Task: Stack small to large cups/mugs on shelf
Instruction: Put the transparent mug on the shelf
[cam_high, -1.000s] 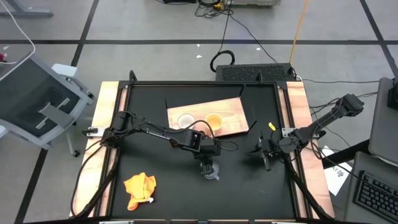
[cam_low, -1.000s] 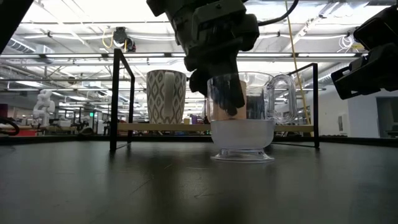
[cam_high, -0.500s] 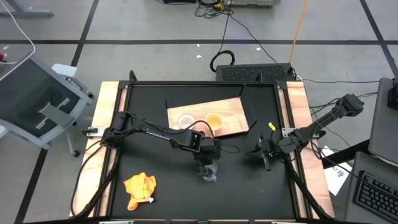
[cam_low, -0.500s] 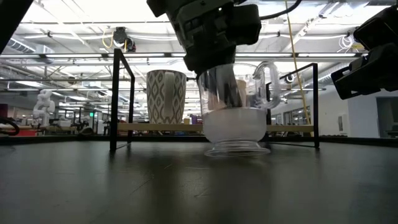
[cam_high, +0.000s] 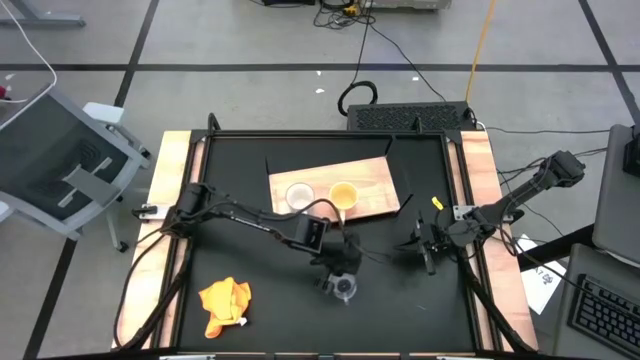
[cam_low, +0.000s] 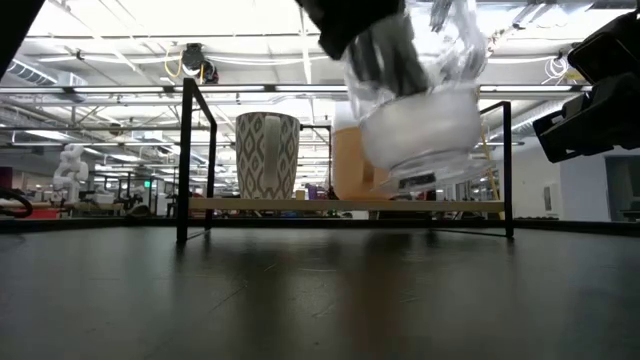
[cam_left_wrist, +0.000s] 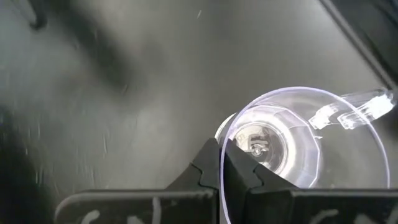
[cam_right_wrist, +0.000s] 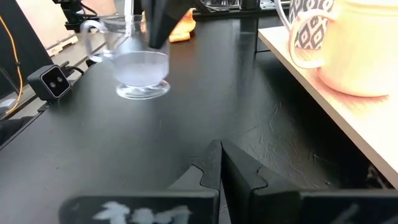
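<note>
A clear glass cup (cam_low: 420, 105) hangs tilted above the black table, and my left gripper (cam_left_wrist: 222, 149) is shut on it, near the table's middle in the high view (cam_high: 341, 275). The light wooden shelf (cam_high: 375, 185) lies beyond it. On the shelf stand a white patterned cup (cam_low: 267, 155) and a yellow-orange cup (cam_high: 343, 193), both upright on their bases. My right gripper (cam_right_wrist: 219, 149) waits shut with nothing in it at the table's right side (cam_high: 428, 250). My left gripper pinches the glass cup's rim (cam_left_wrist: 225, 134), with one finger (cam_left_wrist: 208, 165) outside the wall and the other inside, on the side opposite the handle (cam_left_wrist: 354, 106). The fingers slant down from above. The cup is lifted clear of the table and tipped.
An orange-yellow cloth (cam_high: 225, 305) lies crumpled at the table's near left. A black frame with upright posts (cam_low: 185, 160) borders the table. Bare black tabletop lies between the cup and the shelf.
My left gripper has taken hold of the glass cup's rim and risen while rolling. The cup, which stood upright on the table, is now lifted clear of it and tipped to one side.
</note>
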